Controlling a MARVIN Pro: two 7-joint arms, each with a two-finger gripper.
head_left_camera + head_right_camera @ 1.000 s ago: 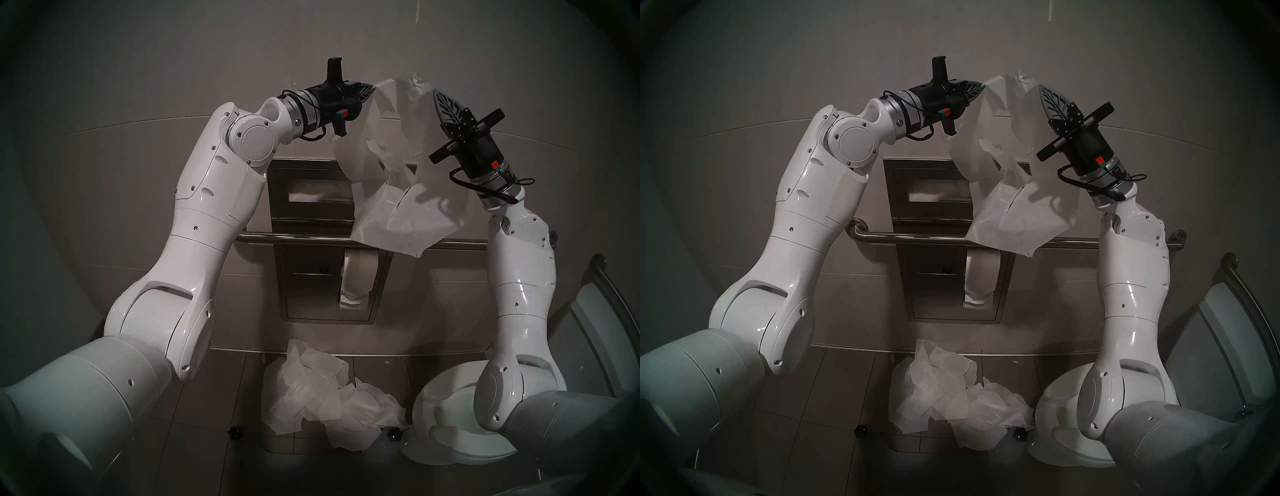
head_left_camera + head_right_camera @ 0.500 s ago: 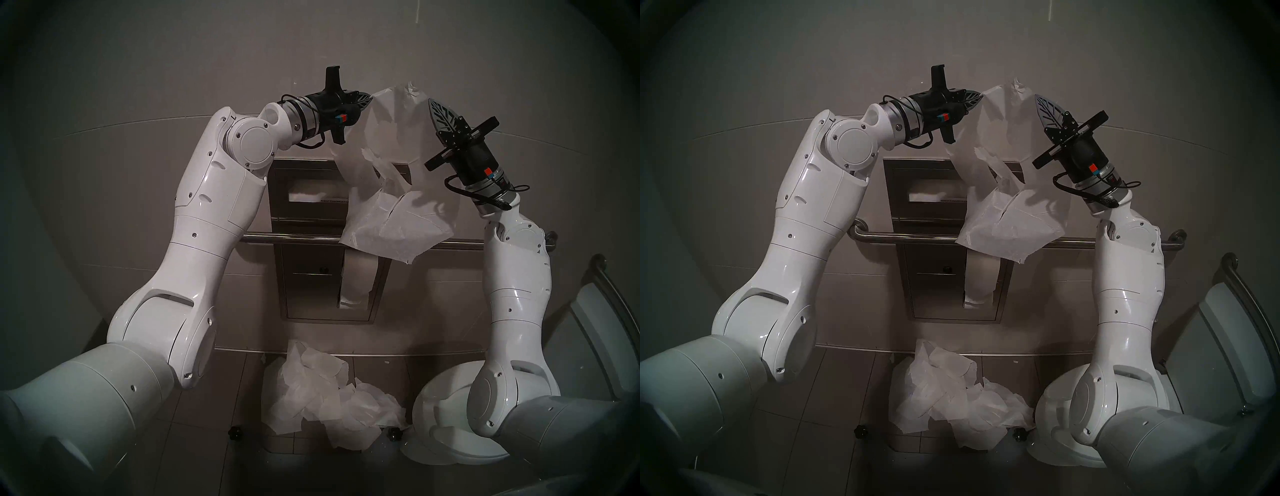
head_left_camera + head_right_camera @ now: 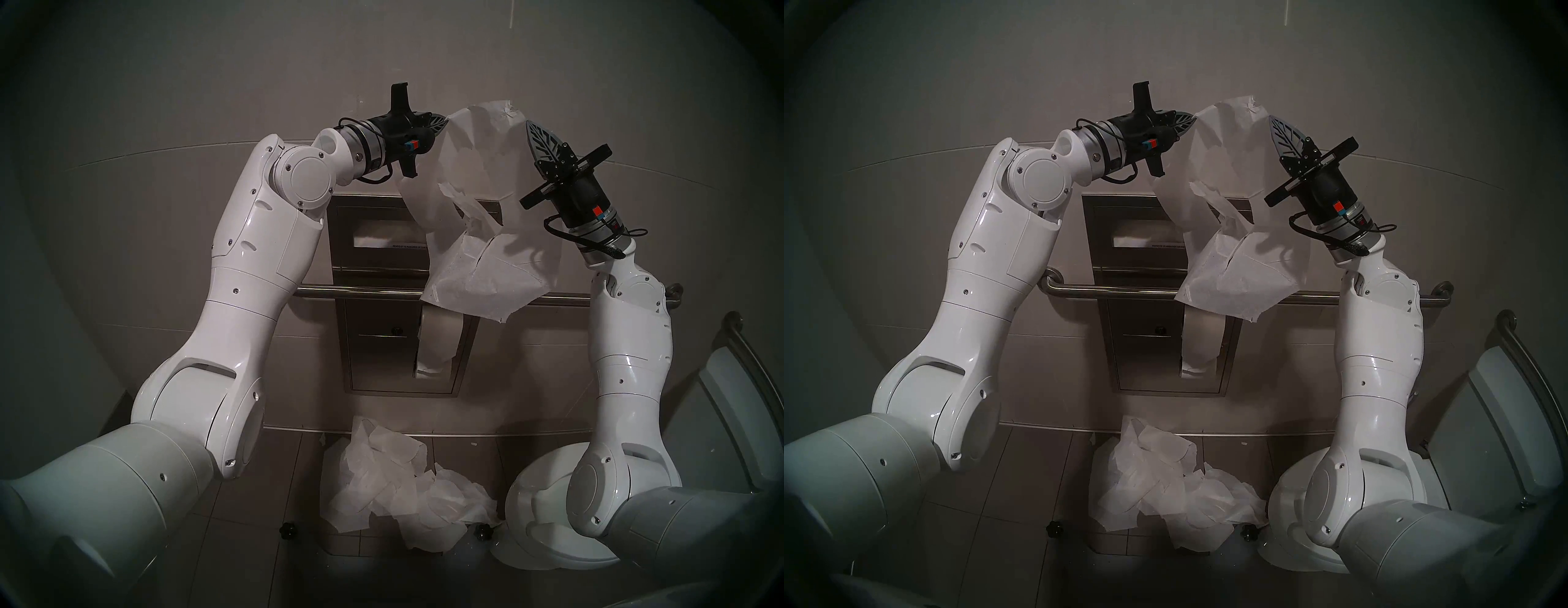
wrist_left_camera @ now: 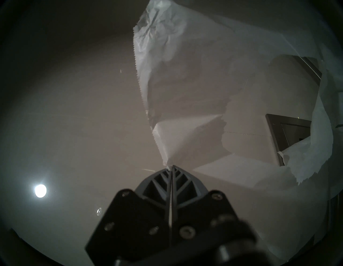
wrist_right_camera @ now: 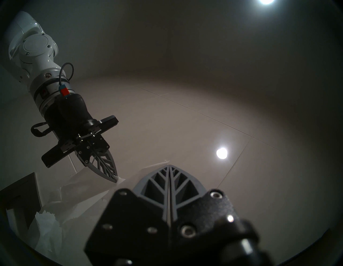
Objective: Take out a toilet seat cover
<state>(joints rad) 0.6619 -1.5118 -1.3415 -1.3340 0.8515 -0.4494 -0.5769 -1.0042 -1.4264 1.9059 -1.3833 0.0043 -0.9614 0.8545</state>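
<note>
While both fingers (image 3: 445,122) (image 3: 529,127) pinch toilet seat cover (image 3: 479,170), crumpled sheets (image 3: 399,479) litter tiled floor (image 3: 254,509) (dim room).

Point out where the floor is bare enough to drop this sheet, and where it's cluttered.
Bare tile lies left of the heap of crumpled sheets, below the left arm. The middle, between that heap and the toilet, is crowded. Both pincers, left and right, hold the toilet seat cover above the grab bar.
</note>
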